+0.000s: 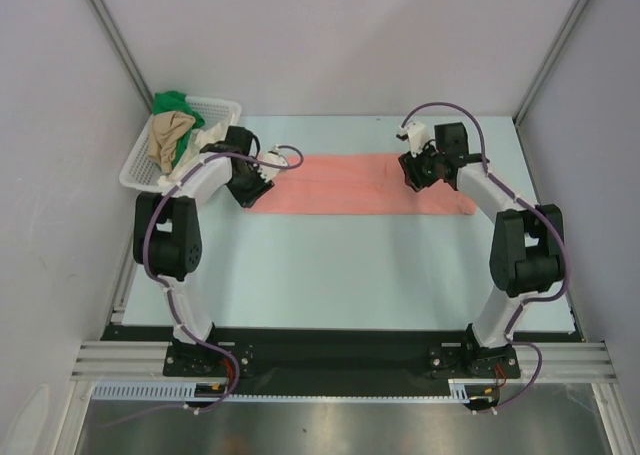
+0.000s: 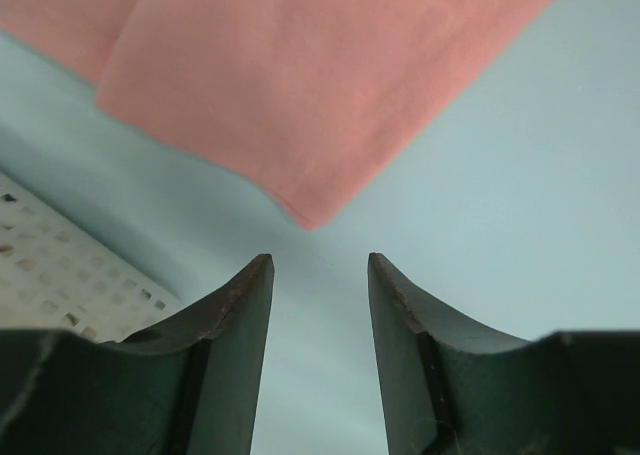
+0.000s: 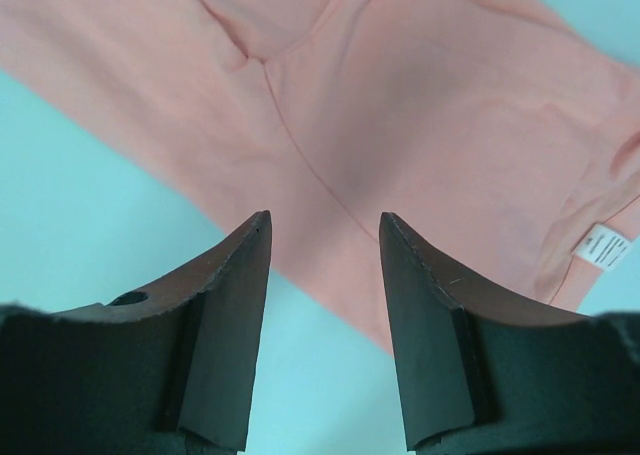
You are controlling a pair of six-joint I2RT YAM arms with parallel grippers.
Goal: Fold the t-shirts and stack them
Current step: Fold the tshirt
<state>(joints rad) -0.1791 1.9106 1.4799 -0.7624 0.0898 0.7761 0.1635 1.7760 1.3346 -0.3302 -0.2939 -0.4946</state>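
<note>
Near the arms, the table (image 1: 330, 275) offers wide room before the pink shirt (image 1: 350, 185), a long strip whose ends the arms partly hide. The left gripper (image 2: 320, 260) gapes empty off its corner, and the right gripper (image 3: 325, 217) gapes empty above it. Left of it, the basket (image 1: 133, 167) holds a bunched green shirt (image 1: 175, 103) and tan shirt (image 1: 170, 135).

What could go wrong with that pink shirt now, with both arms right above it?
1. The left fingers stand open just short of the salmon-pink t-shirt at its corner, over bare table. Closing there might miss, or catch only a sliver that slips.
2. The right fingers are open above overlapping layers. They may pinch only the top one and undo the fold.
3. The white lattice basket sits close by the left arm, which could knock it.
</note>
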